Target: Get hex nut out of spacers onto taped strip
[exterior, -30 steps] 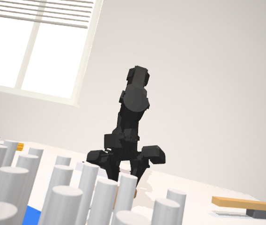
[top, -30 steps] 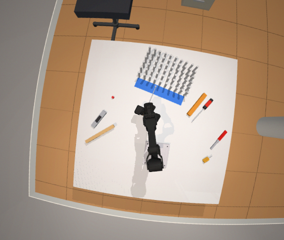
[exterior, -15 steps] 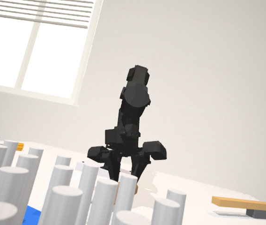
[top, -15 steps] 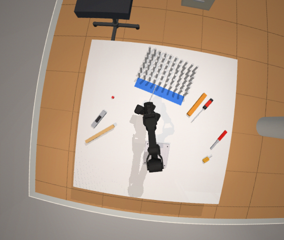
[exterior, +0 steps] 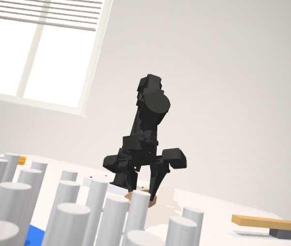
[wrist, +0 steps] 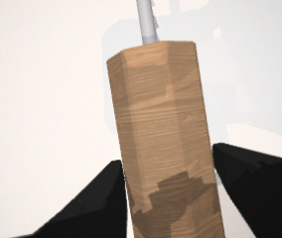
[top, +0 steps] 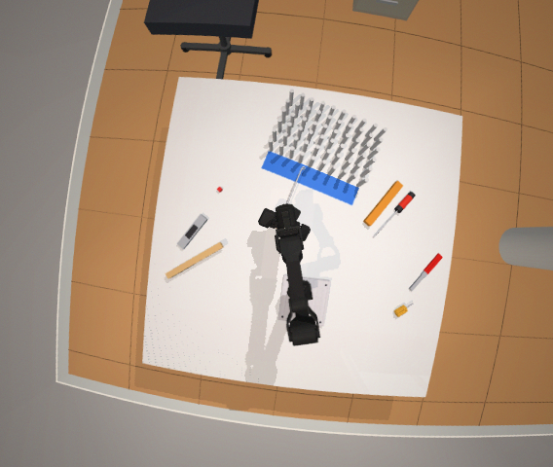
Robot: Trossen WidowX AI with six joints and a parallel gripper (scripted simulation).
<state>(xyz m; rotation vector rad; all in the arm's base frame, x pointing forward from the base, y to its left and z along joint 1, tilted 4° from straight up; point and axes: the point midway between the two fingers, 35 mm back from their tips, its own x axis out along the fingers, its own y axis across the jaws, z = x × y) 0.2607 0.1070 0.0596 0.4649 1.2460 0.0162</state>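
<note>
My gripper (exterior: 142, 195) (wrist: 167, 161) is shut on the wooden handle (wrist: 156, 104) (exterior: 152, 202) of a tool. The handle lies between both fingers, and the thin metal shaft (top: 294, 186) (wrist: 146, 20) points away from the hand toward the spacers. In the top view its tip is over the blue taped strip (top: 352, 195) (exterior: 35, 233), near the front spacer row; its height is unclear. The grey spacers (top: 274, 135) (exterior: 68, 227) stand upright behind the strip. The hand is in front of the strip. I cannot make out the nut in any view.
An orange bar (top: 383, 203) and a red-black screwdriver (top: 404, 201) lie right of the strip. A red-handled tool (top: 432, 263) and yellow piece (top: 400, 309) lie farther right. A red cube (top: 219, 189), grey tool (top: 201, 221) and wooden stick (top: 194, 261) (exterior: 262, 221) are left in the top view.
</note>
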